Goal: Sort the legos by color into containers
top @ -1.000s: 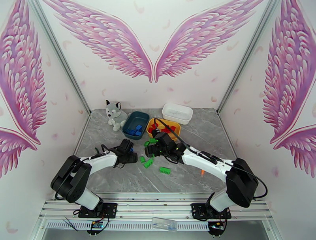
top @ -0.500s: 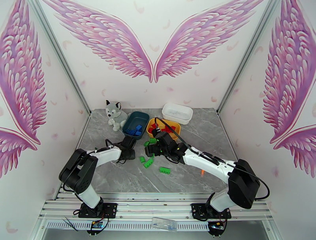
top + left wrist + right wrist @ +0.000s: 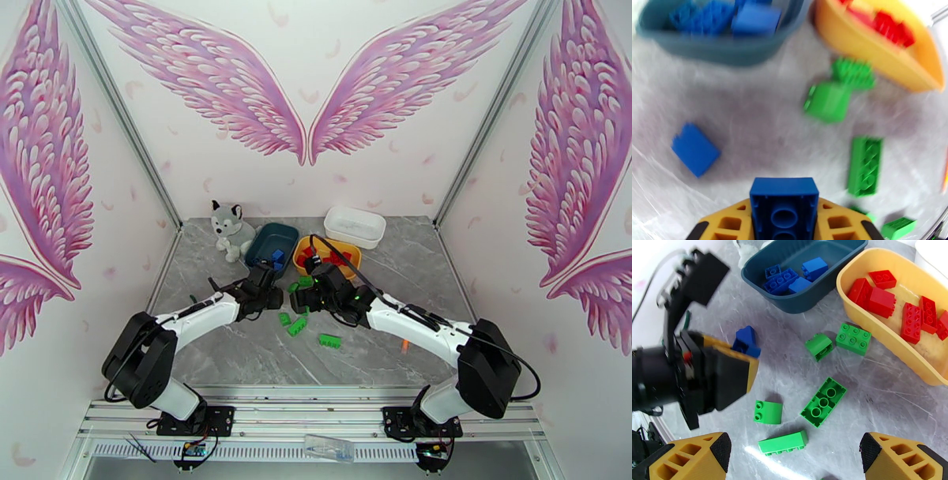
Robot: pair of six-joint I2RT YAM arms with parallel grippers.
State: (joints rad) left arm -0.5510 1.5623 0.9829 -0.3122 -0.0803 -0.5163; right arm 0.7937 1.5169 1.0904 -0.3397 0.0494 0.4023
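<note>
Your left gripper [image 3: 784, 215] has its yellow fingers [image 3: 725, 223] clamped on a small blue studded plastic brick [image 3: 784, 201], which sits squarely between them with its hollow underside facing the wrist camera. Just ahead of those fingers and off to their left, a second loose blue brick [image 3: 695, 149] lies on the grey marbled tabletop [image 3: 750, 118]. Further ahead on that side is the dark teal-blue rounded plastic tub [image 3: 723, 49], with blue bricks [image 3: 752, 17] in it. Ahead and to the right of the fingers you have the yellow rounded plastic tub [image 3: 877, 65] holding red bricks [image 3: 890, 27]. Several green bricks [image 3: 865, 165] lie scattered on the table between the fingers and that tub. Your right gripper [image 3: 794, 455] is spread wide with nothing between its fingers [image 3: 691, 455]. It hangs above the green bricks: a long flat one [image 3: 783, 442] lies just ahead in the gap, with a curved one [image 3: 768, 412] and a two-by-four [image 3: 823, 402] beyond it. In the overhead view, the white rounded plastic tub [image 3: 355, 226] stands beyond the yellow tub, well apart from both sets of fingers.
</note>
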